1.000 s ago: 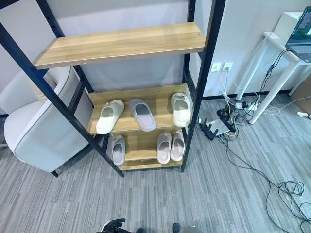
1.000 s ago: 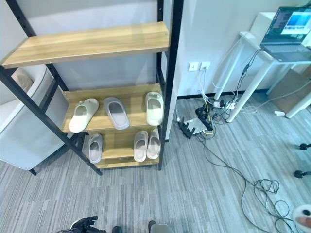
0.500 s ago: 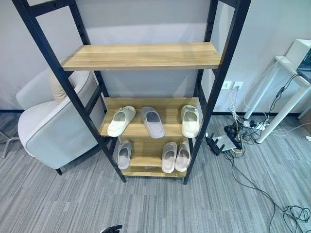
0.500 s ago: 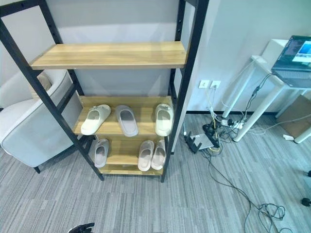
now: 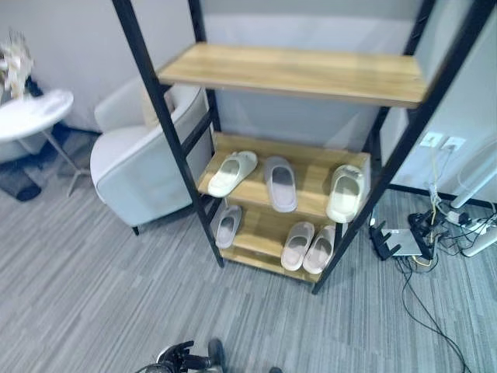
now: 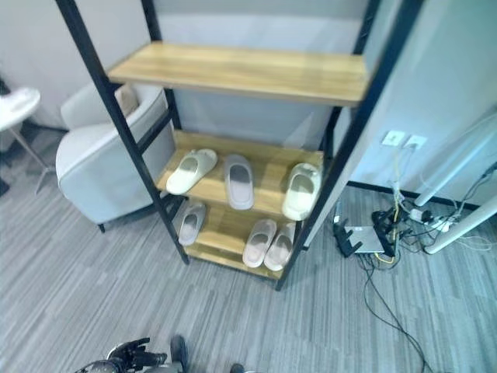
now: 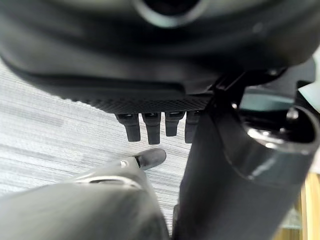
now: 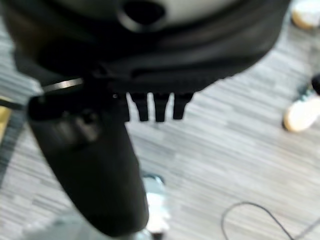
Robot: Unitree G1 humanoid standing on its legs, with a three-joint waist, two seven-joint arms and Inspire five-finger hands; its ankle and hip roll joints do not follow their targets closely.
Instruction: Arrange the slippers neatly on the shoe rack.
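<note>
Six soft foam slippers sit on your black-framed shoe rack with wooden shelves [image 5: 295, 74]: a cream slipper [image 5: 232, 172], a grey slipper [image 5: 280, 183] and another cream slipper [image 5: 345, 193] on the middle board, a grey single [image 5: 227, 226] and a beige pair [image 5: 309, 247] below. Your left hand [image 7: 150, 125] and right hand [image 8: 150, 107] hang with relaxed fingers, holding nothing, over ribbed grey carpet [image 5: 85, 280].

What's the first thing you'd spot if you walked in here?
The tall black-framed shoe rack with wooden shelves stands out first. Three pale slippers lie spread on its middle shelf, one of them angled, and three more sit on the bottom shelf. A white armchair stands right beside the rack.
</note>
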